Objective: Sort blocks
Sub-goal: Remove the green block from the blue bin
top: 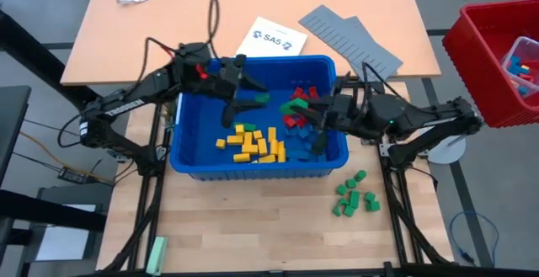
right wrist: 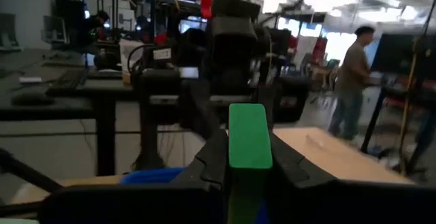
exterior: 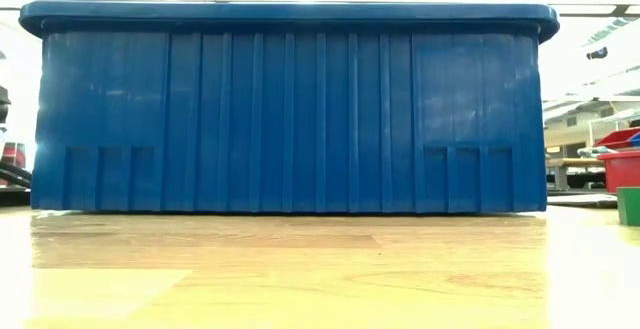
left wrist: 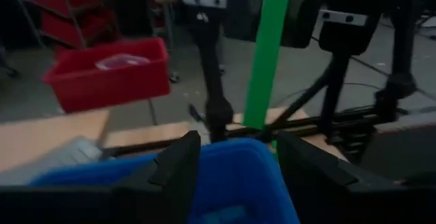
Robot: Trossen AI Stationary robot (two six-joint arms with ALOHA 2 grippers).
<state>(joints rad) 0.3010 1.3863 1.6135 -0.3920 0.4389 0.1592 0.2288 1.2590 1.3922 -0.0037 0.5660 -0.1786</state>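
A blue bin (top: 257, 163) (exterior: 290, 109) stands mid-table, holding yellow blocks (top: 253, 142), red blocks (top: 296, 92) and blue blocks (top: 295, 130). Several green blocks (top: 354, 194) lie on the table right of the bin. Above the bin, my right gripper (top: 301, 113) (right wrist: 249, 152) is shut on a bright green block (right wrist: 249, 139), which looks long and narrow in the left wrist view (left wrist: 267, 54). My left gripper (top: 253, 100) (left wrist: 235, 173) faces it, open. The green block's near end stands just beyond its fingertips. My right gripper pinches the green block (right wrist: 246, 159) between its two fingers. The fingers run about level, coming from the table's right side. The block is lifted clear above the bin, and one end (right wrist: 249, 118) sticks out past the fingertips.
A red bin (top: 497, 58) (left wrist: 109, 77) stands off the far right corner. Grey ridged panels (top: 349, 37) and a printed sheet (top: 269, 37) lie behind the blue bin. A pale green bar (top: 156, 252) lies near the front left. A person (right wrist: 351, 81) stands in the room beyond.
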